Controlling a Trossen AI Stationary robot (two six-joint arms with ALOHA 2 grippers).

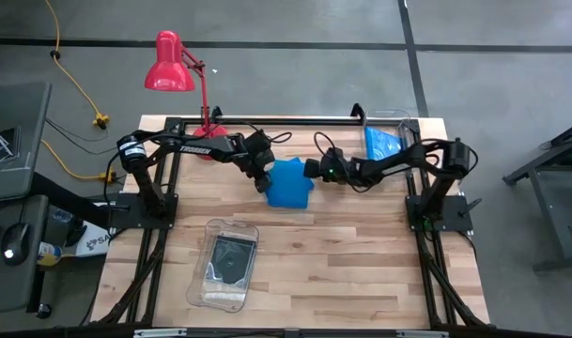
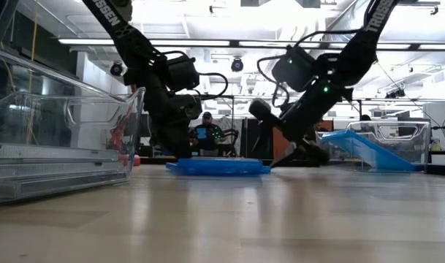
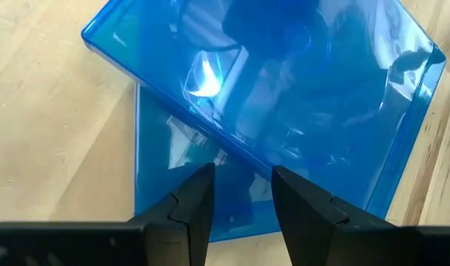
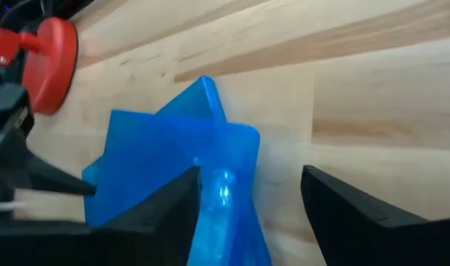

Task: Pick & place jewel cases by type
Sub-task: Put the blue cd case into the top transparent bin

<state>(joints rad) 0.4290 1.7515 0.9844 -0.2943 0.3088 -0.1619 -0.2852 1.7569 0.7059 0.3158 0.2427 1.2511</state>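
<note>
Two blue jewel cases lie stacked flat on the wooden table's middle. The upper case is turned askew on the lower case. My left gripper stands open, slanting down at the stack's left end, fingers over the lower case. My right gripper stands wide open at the stack's right end, with a corner of the blue cases ahead of one finger. A dark jewel case lies in the near clear bin. More blue cases lean in the far right bin. My left gripper comes slanting from above over the lower case's edge, with its fingers apart; whether the tips touch the case I cannot tell. My right gripper has one finger beside the blue cases' right end; whether it touches them I cannot tell.
A clear bin stands at the near left, close to the low camera. Another clear bin sits at the far right edge. A red desk lamp stands with its base at the far left. A person sits in the room behind.
</note>
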